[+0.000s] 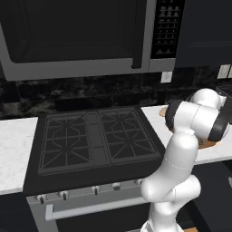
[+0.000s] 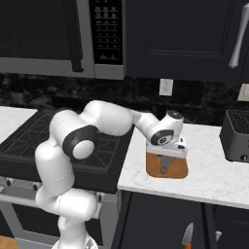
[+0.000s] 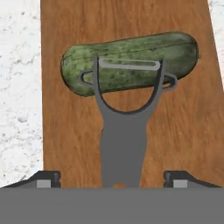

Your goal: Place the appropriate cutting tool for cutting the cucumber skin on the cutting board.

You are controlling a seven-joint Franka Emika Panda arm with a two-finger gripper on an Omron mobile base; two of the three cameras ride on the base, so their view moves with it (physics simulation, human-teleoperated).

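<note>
The gripper point(image 3: 113, 177) stands spread, fingertips apart from the peeler point(image 3: 124, 131). The peeler lies on the cutting board point(image 3: 61, 140), its head over the cucumber point(image 3: 131, 52). Risk: lifting off askew could snag the handle and drag it toward the board's edge.

A kitchen is shown: a gas stove point(image 1: 93, 140) is set under a microwave point(image 1: 81, 36), beside white marble counters point(image 2: 214, 177) and a toaster point(image 2: 237, 136).

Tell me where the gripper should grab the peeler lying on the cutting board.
Grip the peeler by its flat grey handle, coming straight down with fingers on its two long edges. The forked head and blade lie over the cucumber, so that end is awkward; the handle sits clear above the cutting board.
</note>
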